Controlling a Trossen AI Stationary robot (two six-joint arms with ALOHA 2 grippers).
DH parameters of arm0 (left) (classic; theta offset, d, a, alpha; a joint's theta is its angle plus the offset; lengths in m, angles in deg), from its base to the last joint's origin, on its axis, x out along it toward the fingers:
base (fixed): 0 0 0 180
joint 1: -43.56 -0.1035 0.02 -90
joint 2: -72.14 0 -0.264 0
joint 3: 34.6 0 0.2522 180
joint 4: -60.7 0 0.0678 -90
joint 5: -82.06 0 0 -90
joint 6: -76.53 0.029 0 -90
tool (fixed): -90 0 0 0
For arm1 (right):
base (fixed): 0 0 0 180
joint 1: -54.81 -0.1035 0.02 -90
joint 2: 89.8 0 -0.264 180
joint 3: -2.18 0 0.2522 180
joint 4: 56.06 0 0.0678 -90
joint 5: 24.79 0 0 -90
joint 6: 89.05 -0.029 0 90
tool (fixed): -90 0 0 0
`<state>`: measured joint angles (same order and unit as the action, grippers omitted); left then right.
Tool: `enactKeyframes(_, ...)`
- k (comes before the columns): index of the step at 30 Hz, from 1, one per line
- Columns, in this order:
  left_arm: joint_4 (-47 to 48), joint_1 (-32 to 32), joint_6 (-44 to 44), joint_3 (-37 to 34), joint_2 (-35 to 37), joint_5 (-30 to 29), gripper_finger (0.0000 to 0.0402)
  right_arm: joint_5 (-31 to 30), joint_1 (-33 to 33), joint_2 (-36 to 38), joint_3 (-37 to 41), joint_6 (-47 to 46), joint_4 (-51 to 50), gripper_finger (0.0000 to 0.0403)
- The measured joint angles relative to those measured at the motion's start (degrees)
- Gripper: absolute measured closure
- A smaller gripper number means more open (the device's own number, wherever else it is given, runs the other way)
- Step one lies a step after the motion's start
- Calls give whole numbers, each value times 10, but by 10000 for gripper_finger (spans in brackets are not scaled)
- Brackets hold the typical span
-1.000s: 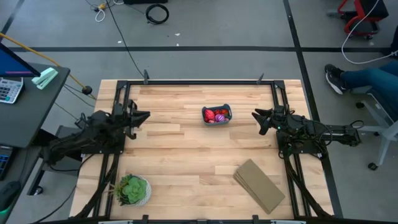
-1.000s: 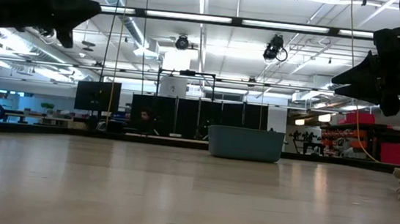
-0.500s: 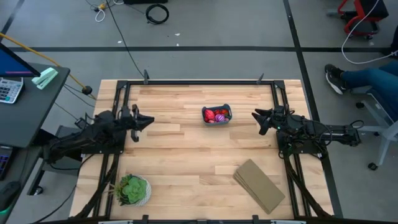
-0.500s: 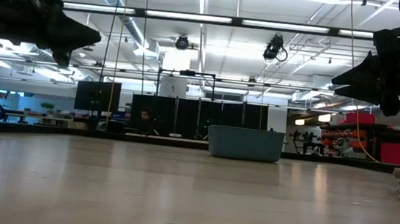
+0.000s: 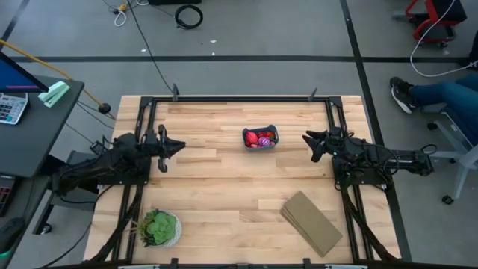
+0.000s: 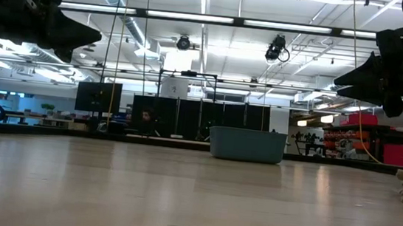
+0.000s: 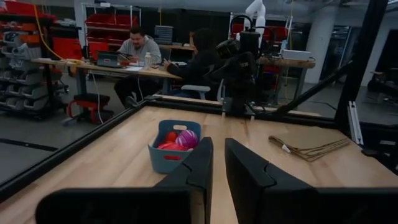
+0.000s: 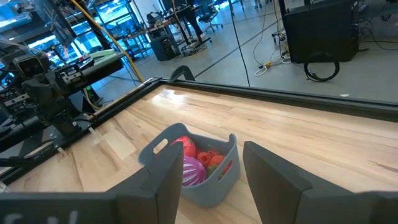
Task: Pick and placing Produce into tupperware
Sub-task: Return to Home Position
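Note:
The teal-blue tupperware (image 5: 260,138) stands on the table's far middle, also seen in the low view (image 6: 247,144). The produce (image 5: 259,139) lies inside it: red pieces and a pink-purple one (image 7: 186,138), (image 8: 191,169). My left gripper (image 5: 173,144) hovers above the table, left of the tub, with its fingers almost together (image 7: 218,144). My right gripper (image 5: 308,139) hovers right of the tub, open, its fingers (image 8: 212,148) pointing at it. Both are raised well off the wood (image 6: 93,39), (image 6: 338,78). Neither holds anything.
A green leafy plant in a white pot (image 5: 158,228) sits at the near left. A folded tan cloth (image 5: 312,222) lies at the near right. A black frame (image 5: 246,98) rims the table. People sit at desks beyond the table (image 7: 140,46).
My left gripper has dropped a little and drifted slightly toward the near edge, still pointing at the tub. The right arm, the tub and the produce have stayed where they were.

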<state>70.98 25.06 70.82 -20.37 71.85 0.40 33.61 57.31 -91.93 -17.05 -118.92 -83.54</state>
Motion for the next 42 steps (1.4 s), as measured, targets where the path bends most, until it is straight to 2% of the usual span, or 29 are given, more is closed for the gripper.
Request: enactKeyframes(42, -1, 11, -1, 0, 0, -1, 357, 0, 0, 0, 0, 0, 0, 226)
